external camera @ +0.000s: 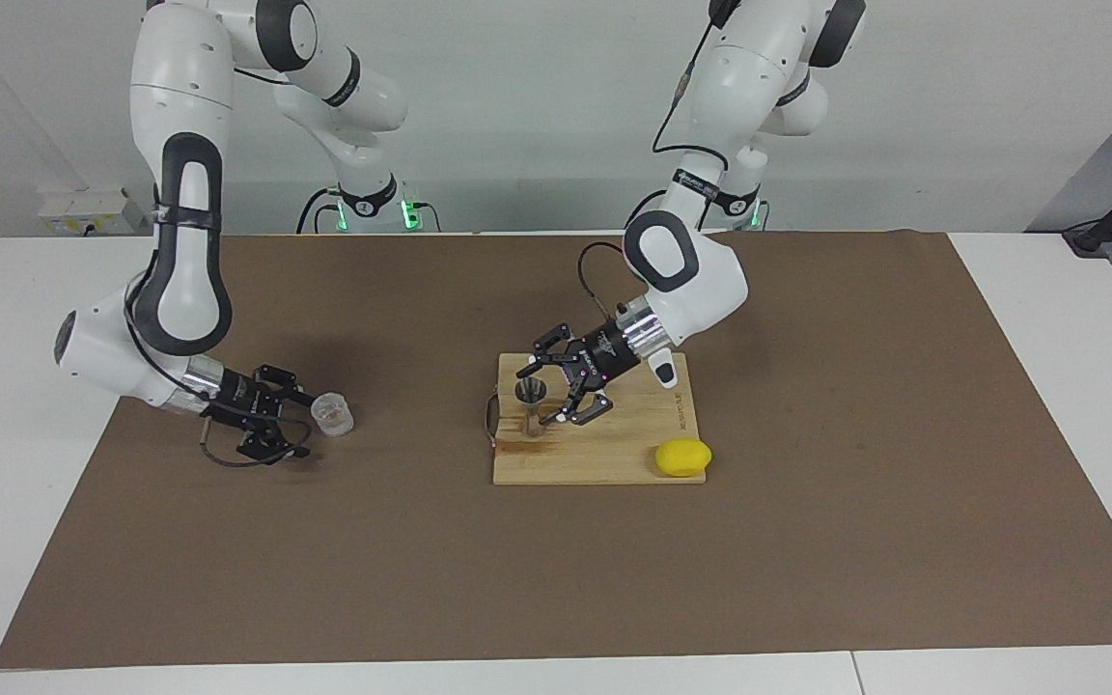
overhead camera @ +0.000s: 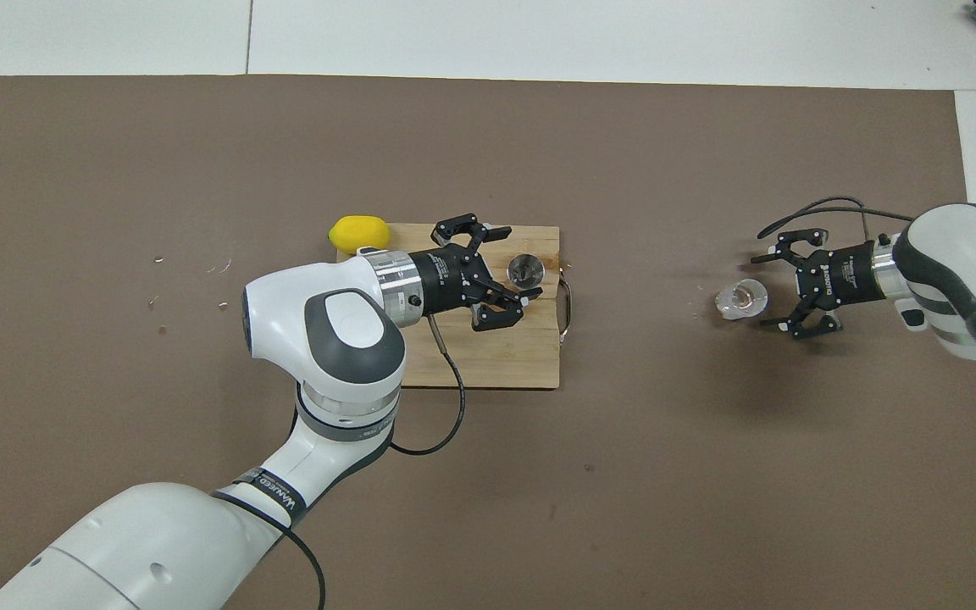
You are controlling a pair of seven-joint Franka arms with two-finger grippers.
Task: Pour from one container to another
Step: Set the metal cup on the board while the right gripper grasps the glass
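Observation:
The clear glass cup (external camera: 332, 413) stands upright on the brown mat toward the right arm's end of the table; it also shows in the overhead view (overhead camera: 740, 298). My right gripper (external camera: 307, 423) (overhead camera: 766, 290) is open and low beside the cup, its fingertips just short of it. The steel jigger (external camera: 530, 403) (overhead camera: 526, 269) stands upright on the wooden board (external camera: 614, 454) (overhead camera: 505, 356). My left gripper (external camera: 539, 394) (overhead camera: 515, 266) is open, above the board, with its fingertips just beside the jigger and not closed on it.
A yellow lemon (external camera: 682, 457) (overhead camera: 358, 230) lies at the board's corner toward the left arm's end, farther from the robots than the jigger. The board has a wire handle (overhead camera: 569, 301) on the edge toward the glass cup. The brown mat (external camera: 556, 579) covers most of the table.

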